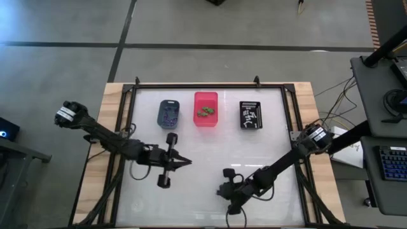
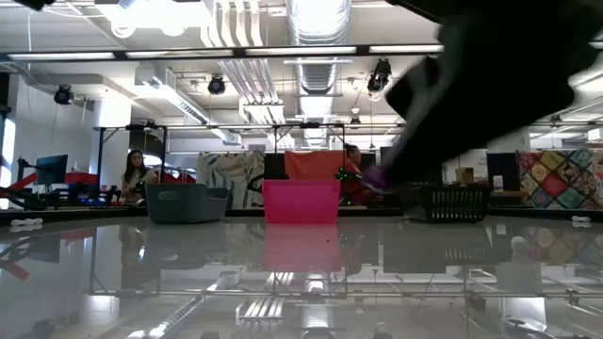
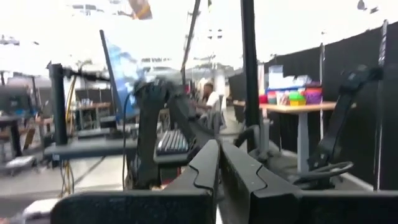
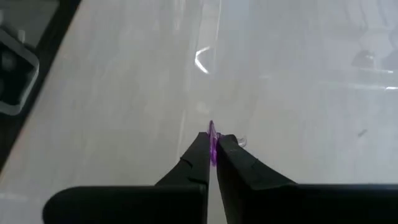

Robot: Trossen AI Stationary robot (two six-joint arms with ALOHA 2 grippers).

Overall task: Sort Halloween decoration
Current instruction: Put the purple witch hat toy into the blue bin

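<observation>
A small purple trinket (image 4: pixel 211 138) of the Halloween decoration sits between the fingertips of my right gripper (image 4: pixel 213 146), which is shut on it over the table's near middle (image 1: pixel 221 189). In the low view the purple piece (image 2: pixel 375 179) shows above the tabletop. My left gripper (image 1: pixel 187 162) is shut on nothing, left of centre and tilted slightly upward (image 3: pixel 217 163). At the far side stand a blue-grey bin (image 1: pixel 168 113) holding purple pieces, a pink bin (image 1: pixel 205 109) holding green pieces and a black bin (image 1: pixel 250 114) holding white pieces. My right gripper pinches the purple trinket between its two fingertips (image 4: pixel 200 149); a thin edge of it (image 4: pixel 211 129) sticks out past them. The fingers slant down from the table's right side. The trinket is lifted clear of the tabletop.
The glossy white tabletop (image 1: pixel 210 152) is framed by a black rail (image 1: pixel 197 84). The three bins stand in a row near the far edge (image 2: pixel 301 201). Desks and a keyboard (image 1: pixel 394 162) lie off the table's right side. People show in the room beyond (image 2: pixel 137 169).
</observation>
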